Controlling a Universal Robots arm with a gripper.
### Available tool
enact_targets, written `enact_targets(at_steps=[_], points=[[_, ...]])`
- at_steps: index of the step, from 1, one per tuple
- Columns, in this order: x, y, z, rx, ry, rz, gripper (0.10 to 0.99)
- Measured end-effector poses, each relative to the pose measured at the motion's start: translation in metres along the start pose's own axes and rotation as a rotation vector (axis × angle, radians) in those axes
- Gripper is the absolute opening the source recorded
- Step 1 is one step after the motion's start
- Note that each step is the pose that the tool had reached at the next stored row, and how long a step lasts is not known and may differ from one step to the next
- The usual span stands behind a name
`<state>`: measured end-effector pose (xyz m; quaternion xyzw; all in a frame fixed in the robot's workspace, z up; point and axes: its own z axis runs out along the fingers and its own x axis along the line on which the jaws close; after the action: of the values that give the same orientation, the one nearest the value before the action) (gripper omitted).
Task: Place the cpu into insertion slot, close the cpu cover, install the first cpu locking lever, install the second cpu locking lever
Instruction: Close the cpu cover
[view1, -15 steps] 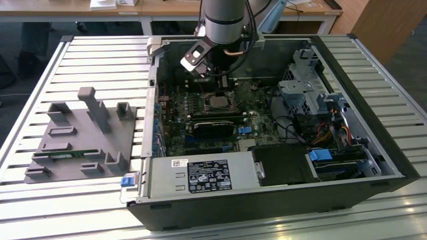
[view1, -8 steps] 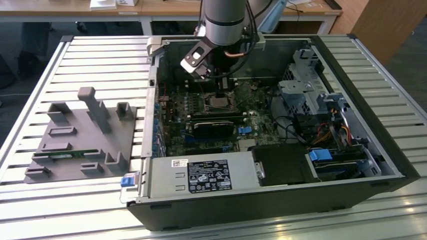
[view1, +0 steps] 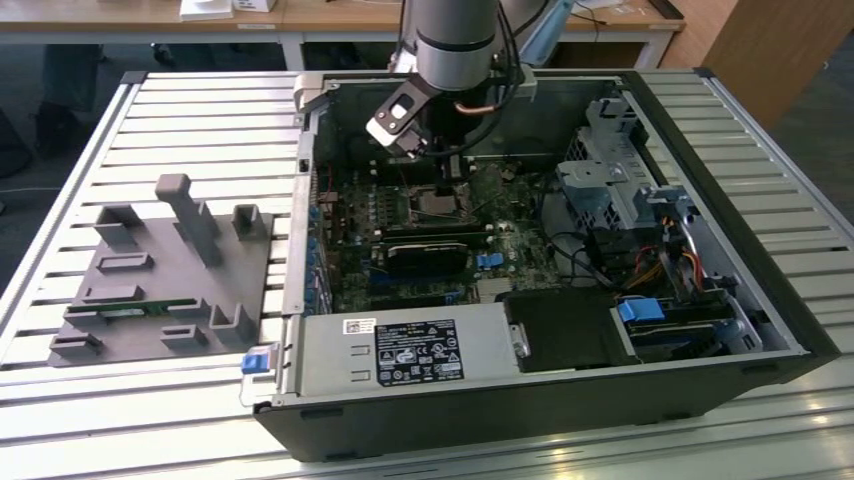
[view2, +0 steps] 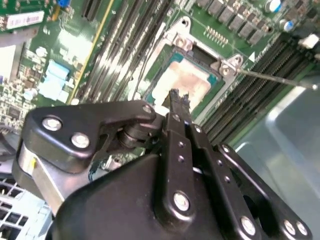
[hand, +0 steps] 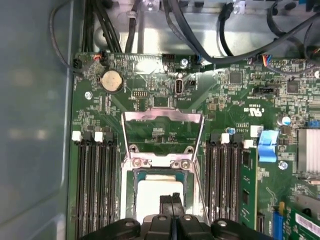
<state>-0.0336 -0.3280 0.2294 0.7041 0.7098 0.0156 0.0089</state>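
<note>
The arm (view1: 454, 40) reached down from above into an open computer case (view1: 534, 410) that lay on its side on the slatted tabletop (view1: 200, 110), with a grey moulded fixture (view1: 160, 280) resting on the slats towards the exterior view's left, just beside the case. In both wrist views the claw (view2: 177, 97) (hand: 171, 200) had its two black fingers pressed together with nothing between them, and its tips hung directly above the near edge of the cpu (view2: 185, 82) (hand: 150, 197); whether they touched the metal could not be told. The cpu lay flat inside the insertion slot (hand: 128, 195) (view2: 160, 55), its dull silver top facing up and the silvery rim showing around it. The cpu cover (hand: 162, 116) was not closed: in the first wrist view it stood swung back from the slot on its hinge side, green board visible through its window. In the second wrist view a thin locking lever (view2: 275, 79) stuck out from a corner of the slot, away from the socket and over the long memory slots (view2: 250, 95). More memory slots (hand: 95, 185) flanked the socket on both sides, and a round coin battery (hand: 111, 80) sat on the board beyond the raised cover.
</note>
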Motion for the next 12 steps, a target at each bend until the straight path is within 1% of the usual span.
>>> enact_targets(at_steps=[4,5,7,10,12], points=[[0.0001,0.0004,-0.0101,0.000,-0.0001,0.000,0.106],[0.0001,0.0005,-0.0112,0.000,-0.0003,0.000,0.106],[0.0001,0.0022,-0.0112,0.000,0.0002,0.000,0.106],[0.0000,0.0099,-0.0110,0.000,0.0000,0.000,0.106],[-0.0001,0.0125,-0.0115,0.001,-0.0003,0.000,0.106]])
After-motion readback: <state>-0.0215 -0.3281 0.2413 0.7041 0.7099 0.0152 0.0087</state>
